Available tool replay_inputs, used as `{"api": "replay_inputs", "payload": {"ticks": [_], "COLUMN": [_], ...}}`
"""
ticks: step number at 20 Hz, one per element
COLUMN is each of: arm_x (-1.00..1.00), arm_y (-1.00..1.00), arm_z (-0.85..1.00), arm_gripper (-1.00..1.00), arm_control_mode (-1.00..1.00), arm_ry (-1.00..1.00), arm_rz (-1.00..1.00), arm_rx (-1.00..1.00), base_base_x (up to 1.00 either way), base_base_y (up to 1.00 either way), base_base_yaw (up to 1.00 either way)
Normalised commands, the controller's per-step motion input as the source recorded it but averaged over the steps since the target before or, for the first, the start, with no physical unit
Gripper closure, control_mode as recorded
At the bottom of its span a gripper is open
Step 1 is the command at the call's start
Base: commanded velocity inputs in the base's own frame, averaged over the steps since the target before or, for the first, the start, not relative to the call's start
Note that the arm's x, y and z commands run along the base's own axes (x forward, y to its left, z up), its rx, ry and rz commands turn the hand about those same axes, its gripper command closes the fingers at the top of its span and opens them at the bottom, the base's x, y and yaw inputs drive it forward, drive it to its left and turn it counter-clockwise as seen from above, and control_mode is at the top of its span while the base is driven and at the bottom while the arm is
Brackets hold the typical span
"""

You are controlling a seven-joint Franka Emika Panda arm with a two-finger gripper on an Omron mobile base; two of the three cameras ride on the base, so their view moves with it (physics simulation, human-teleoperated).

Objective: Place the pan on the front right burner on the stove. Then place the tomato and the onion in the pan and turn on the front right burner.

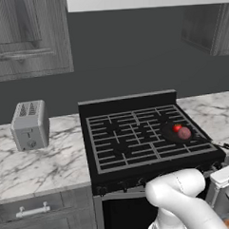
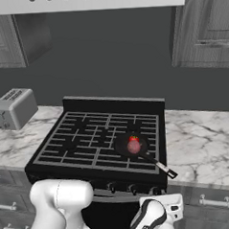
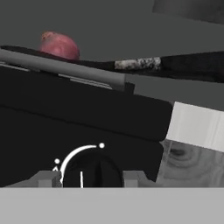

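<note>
1. The stove [image 1: 136, 134] stands between two marbled counter sections. A grey toaster [image 1: 30, 124] sits on the counter at 9 o'clock from the stove in the left base view.
2. The pan [image 2: 130, 145] rests on the front right burner [image 2: 140, 155]. Its long handle [image 2: 158, 164] points toward 5 o'clock in the right base view and ends past the right edge of the stove.
3. The onion [image 2: 133, 146] lies inside the pan. The tomato [image 2: 134, 139] lies touching it at 12 o'clock in the right base view, also inside the pan.
4. In the hand view, the onion [image 3: 60, 45] shows above the grate edge at 11 o'clock and the pan handle [image 3: 138, 64] crosses at 1 o'clock.
5. The gripper [image 3: 92, 178] is low at the stove front, on a round black knob [image 3: 91, 171]. One grey fingertip [image 3: 47, 178] lies at the knob's 9 o'clock and the other at its 3 o'clock, both against its sides: the jaws pinch the knob.
6. The knob's white pointer line stands near 6 o'clock in the hand view; a white arc with dots curves above it.
</note>
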Motion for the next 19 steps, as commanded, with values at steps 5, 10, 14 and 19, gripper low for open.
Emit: {"api": "replay_inputs", "payload": {"ticks": [5, 10, 14, 19], "arm_x": [0.00, 0.00, 0.00, -0.03], "arm_y": [-0.18, -0.16, -0.12, -0.10], "arm_z": [0.00, 0.00, 0.00, 0.00], "arm_gripper": [1.00, 1.00, 1.00, 1.00], "arm_control_mode": [-1.00, -1.00, -1.00, -1.00], "arm_ry": [0.00, 0.00, 0.00, 0.00], "arm_rz": [0.00, 0.00, 0.00, 0.00], "arm_rx": [-0.22, -0.25, -0.24, -0.21], "base_base_x": [0.00, 0.00, 0.00, 0.00], "base_base_y": [0.00, 0.00, 0.00, 0.00], "base_base_yaw": [0.00, 0.00, 0.00, 0.00]}}
